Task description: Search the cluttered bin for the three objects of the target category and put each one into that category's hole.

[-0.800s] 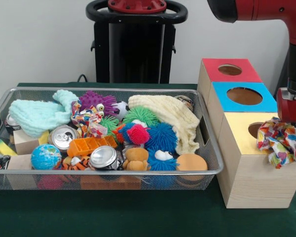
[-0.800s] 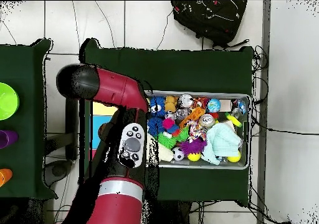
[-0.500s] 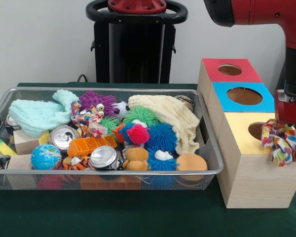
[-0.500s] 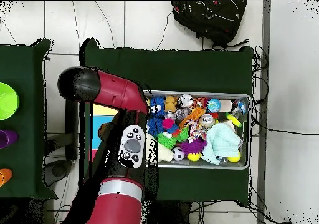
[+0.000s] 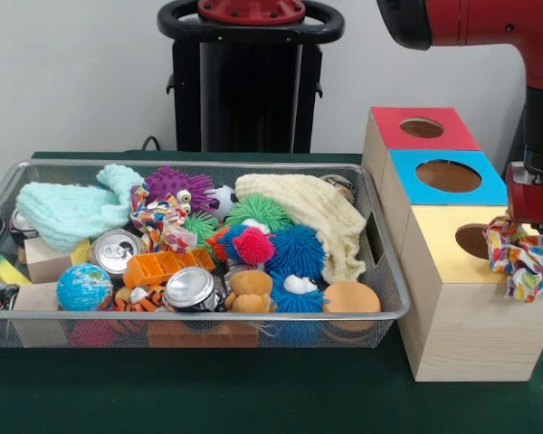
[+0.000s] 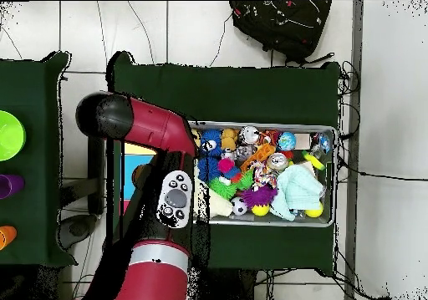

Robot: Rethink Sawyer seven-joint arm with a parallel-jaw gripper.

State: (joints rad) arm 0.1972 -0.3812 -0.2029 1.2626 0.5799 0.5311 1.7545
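My gripper [image 5: 528, 264] hangs at the right edge of the front view, shut on a knotted white cloth with coloured spots [image 5: 516, 256]. The cloth hangs over the yellow top of the nearest wooden box, touching the right side of its round dark hole [image 5: 471, 240]. A second spotted cloth knot [image 5: 161, 217] lies in the wire mesh bin [image 5: 208, 316], left of centre between the purple spiky ball and a can. It also shows in the overhead view [image 6: 264, 175]. A third knot does not show. In the overhead view my arm hides the gripper.
The blue-topped box [image 5: 447, 176] and red-topped box [image 5: 422, 128] stand behind the yellow one. The bin holds spiky balls, several cans, a globe ball, a mint cloth [image 5: 71, 210], a cream cloth [image 5: 317, 217], an orange tray and plush toys. A black bag [image 6: 284, 25] lies beyond the table.
The gripper has hardly moved. The cloth now hangs narrower and covers less of the yellow box's front; it also covers less of the hole.
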